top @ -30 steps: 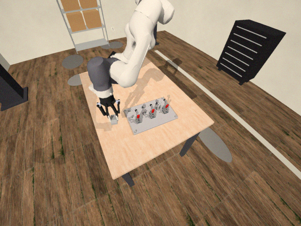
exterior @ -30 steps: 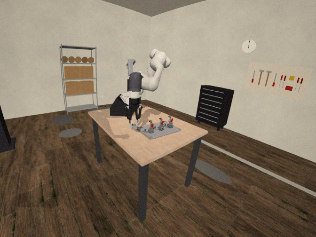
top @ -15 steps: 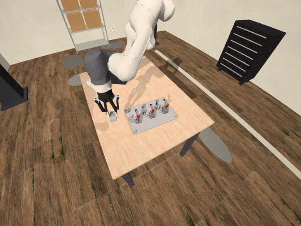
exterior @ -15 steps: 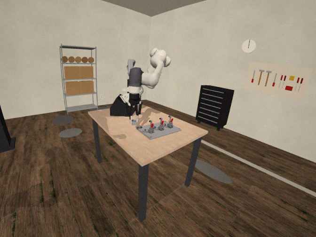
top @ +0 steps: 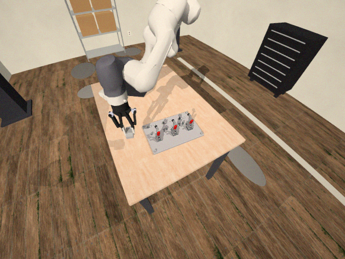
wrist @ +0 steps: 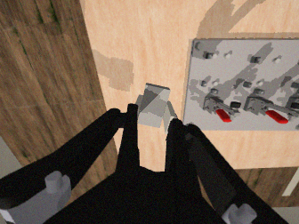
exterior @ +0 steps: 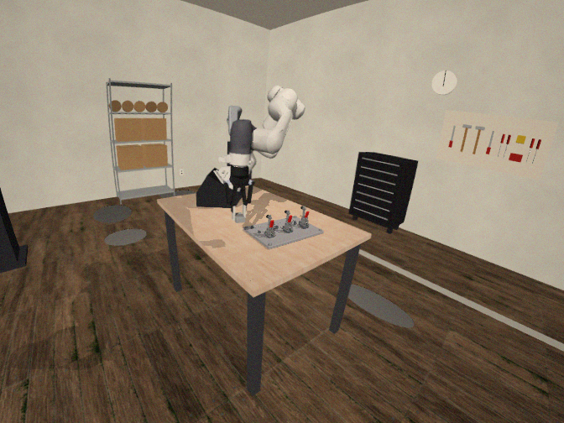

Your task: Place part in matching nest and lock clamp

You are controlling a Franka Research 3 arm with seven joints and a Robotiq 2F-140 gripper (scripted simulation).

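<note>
Had on the wooden table [top: 167,178] [exterior: 273,268] [wrist: 147,27] a flat gray plate [top: 180,140] [exterior: 295,238] [wrist: 200,122], well in from the corners. On top, had three clamps in a row: one nearest the left edge in the top view [top: 158,136] [exterior: 269,231] [wrist: 215,104], a middle clamp [top: 174,130] [exterior: 288,225] [wrist: 260,104] and a far clamp [top: 190,125] [exterior: 304,221]. Had red handles on all three, and little blocks and pads beside them. Beyond the table's right edge, had a black drawer cabinet [top: 289,58] [exterior: 387,182] on the floor.

Held the gray part [top: 129,134] [exterior: 239,218] [wrist: 153,111] up over the wood, between the left edge and the plate, not in a nest. Pointed its seen longer way roughly along that left edge; could not tell for sure if that was its true long side.

Had the pincer [top: 128,131] [exterior: 239,213] [wrist: 153,105] pointing down, partly open, clamped on the part with a finger at each side. Touched neither plate nor clamps.
</note>
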